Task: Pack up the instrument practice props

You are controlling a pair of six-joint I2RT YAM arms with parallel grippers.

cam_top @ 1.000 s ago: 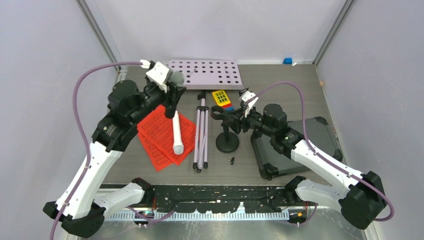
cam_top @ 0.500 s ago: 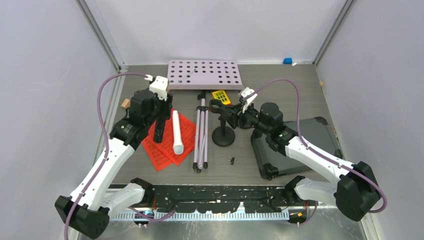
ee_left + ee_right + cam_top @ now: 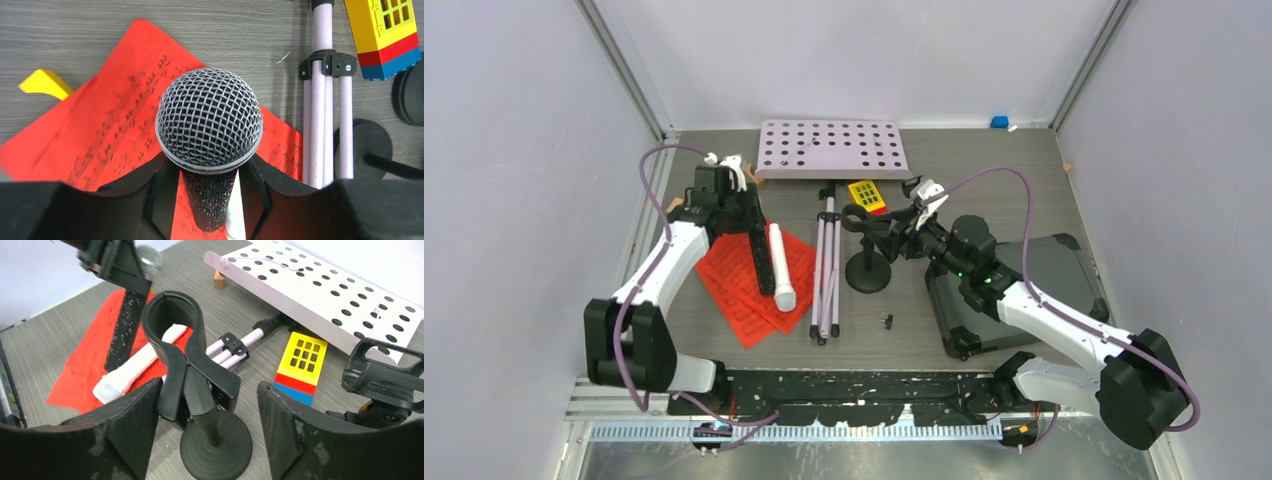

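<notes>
The left claw (image 3: 209, 176), clamped on the black grey-headed microphone (image 3: 209, 117), has swung down low over the red sheet-music pages (image 3: 115, 130) beneath it, seemingly gathering props beside the white microphone (image 3: 780, 265), while the right claw (image 3: 207, 390) straddles a mic holder (image 3: 190, 355), jaws wide.

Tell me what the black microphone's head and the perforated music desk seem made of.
The black microphone head looks like woven metal wire mesh, silvery-grey. The music desk seems painted sheet metal, matte lilac with punched holes, though plastic is possible.
</notes>
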